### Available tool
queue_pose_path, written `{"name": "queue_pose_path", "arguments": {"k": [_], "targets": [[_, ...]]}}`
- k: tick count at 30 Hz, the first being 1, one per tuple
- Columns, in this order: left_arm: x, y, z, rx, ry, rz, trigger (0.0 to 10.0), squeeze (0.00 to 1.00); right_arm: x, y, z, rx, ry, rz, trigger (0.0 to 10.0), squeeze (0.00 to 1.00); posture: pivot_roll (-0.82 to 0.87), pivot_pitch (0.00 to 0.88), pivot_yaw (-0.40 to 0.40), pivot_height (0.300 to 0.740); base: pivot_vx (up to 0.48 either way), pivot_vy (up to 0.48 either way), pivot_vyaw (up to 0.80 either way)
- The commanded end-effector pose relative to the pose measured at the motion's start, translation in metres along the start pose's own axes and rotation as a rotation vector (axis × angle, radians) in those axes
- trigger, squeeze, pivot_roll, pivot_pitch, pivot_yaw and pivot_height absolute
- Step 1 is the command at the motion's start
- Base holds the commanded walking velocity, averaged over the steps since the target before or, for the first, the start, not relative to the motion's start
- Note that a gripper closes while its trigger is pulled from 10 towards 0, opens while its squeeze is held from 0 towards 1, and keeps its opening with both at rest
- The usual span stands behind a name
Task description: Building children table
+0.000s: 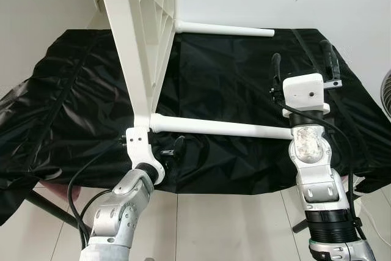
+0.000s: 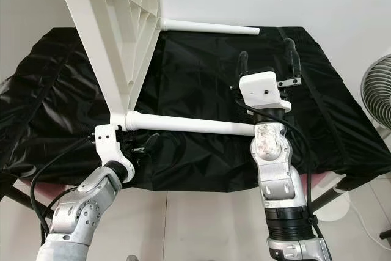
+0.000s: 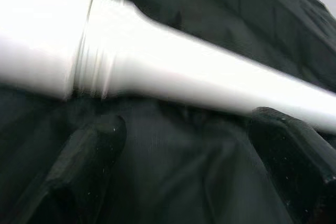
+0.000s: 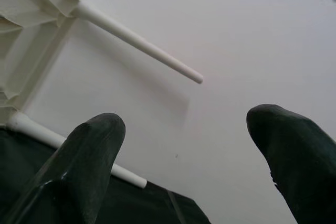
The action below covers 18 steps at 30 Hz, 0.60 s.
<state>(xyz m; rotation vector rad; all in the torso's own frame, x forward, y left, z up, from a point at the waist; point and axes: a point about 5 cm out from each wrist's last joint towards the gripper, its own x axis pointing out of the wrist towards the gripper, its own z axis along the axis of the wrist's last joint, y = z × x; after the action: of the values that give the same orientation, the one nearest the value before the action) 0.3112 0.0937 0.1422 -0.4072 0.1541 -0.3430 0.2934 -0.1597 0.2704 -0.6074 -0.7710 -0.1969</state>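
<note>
White children's table [image 1: 137,41] stood on edge on black-sheeted tabletop [image 1: 73,96], legs pointing toward robot's right. Left gripper [image 3: 184,145], fingers parted, sat just under nearest leg [image 1: 220,128] at its threaded joint with table; contact unclear. Right gripper [image 1: 303,68], fingers spread, empty, hovered past that leg's free end. Farther leg [image 1: 225,29] lay beyond, near wall.

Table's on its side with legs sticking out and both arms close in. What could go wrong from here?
1. The near leg meets its socket at visible threads; it may be only partly screwed in and could work loose.
2. The tabletop stands on edge on wrinkled black cloth, so a sideways push might tip or slide it.
3. The right gripper, fingers open, rises just past that leg's free end; swinging could knock it.
</note>
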Motion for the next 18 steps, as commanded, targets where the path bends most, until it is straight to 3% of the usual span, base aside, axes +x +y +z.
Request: {"name": "queue_pose_path", "arguments": {"k": [1, 2, 6, 14, 18], "targets": [[0.004, 0.0, -0.001, -0.016, 0.003, -0.007, 10.0, 0.0, 0.0, -0.001, 0.008, -0.011, -0.049, 0.007, 10.0, 0.0, -0.03, 0.096, 0.024, 0.74, 0.0, 0.0, 0.0], [0.011, -0.003, 0.001, -0.035, 0.01, -0.024, 10.0, 0.0, -0.002, -0.004, 0.011, -0.032, -0.062, 0.007, 10.0, 0.0, -0.04, 0.103, 0.037, 0.74, 0.0, 0.0, 0.0], [0.017, -0.007, 0.002, -0.073, 0.015, -0.047, 10.0, 0.0, -0.004, -0.008, 0.012, -0.063, -0.066, 0.0, 10.0, 0.0, -0.05, 0.107, 0.046, 0.74, 0.0, 0.0, 0.0], [0.021, -0.008, -0.003, -0.083, 0.042, -0.043, 10.0, 0.0, -0.007, -0.013, 0.015, -0.105, -0.083, -0.015, 10.0, 0.0, -0.06, 0.113, 0.06, 0.74, 0.0, 0.0, 0.0], [0.019, -0.006, -0.01, -0.072, 0.069, -0.035, 10.0, 0.0, -0.008, -0.021, 0.028, -0.258, -0.188, -0.071, 10.0, 0.0, -0.06, 0.119, 0.061, 0.74, 0.0, 0.0, 0.0]]}}
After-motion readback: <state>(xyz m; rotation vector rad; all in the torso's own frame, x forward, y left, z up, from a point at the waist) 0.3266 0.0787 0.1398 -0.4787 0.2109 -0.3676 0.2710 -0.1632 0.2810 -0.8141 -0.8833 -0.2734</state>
